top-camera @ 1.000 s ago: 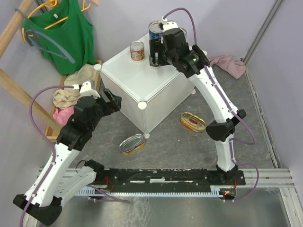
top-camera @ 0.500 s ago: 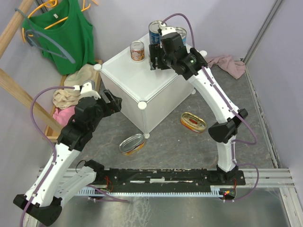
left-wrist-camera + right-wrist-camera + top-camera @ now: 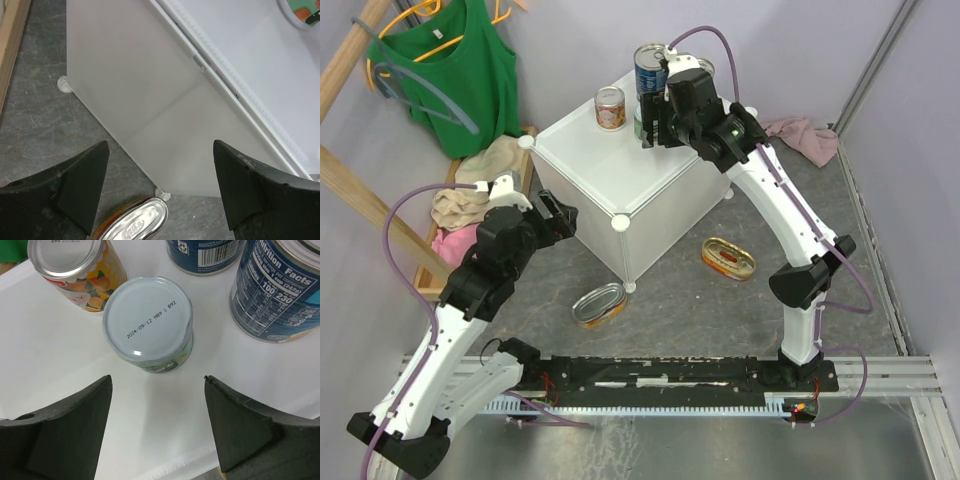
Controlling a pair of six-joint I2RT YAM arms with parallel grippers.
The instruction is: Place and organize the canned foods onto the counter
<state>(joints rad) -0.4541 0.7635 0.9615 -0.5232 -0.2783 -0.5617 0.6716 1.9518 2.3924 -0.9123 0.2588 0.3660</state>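
Note:
The counter [image 3: 610, 175] is a white cube. On its top stand an orange-red can [image 3: 610, 107] and a tall blue can [image 3: 649, 68], with another blue can [image 3: 706, 68] behind the right wrist. My right gripper [image 3: 650, 128] hovers open over a small grey-lidded can [image 3: 148, 320], which stands free ahead of the open jaws of the right gripper [image 3: 157, 405]. On the floor lie two oval tins [image 3: 598, 305] [image 3: 728, 258]. At the counter's left side my left gripper [image 3: 552, 215] [image 3: 160, 145] is open and holds nothing. One oval tin [image 3: 132, 222] lies below it.
A wooden clothes rack [image 3: 360, 190] with a green top [image 3: 460, 70] stands at the left. Cloths [image 3: 470, 200] lie at its foot. A pink cloth [image 3: 805, 135] lies at the back right. The counter's side panel [image 3: 150, 90] fills the left wrist view.
My right wrist has barely moved, jaws unchanged. The left arm has not moved.

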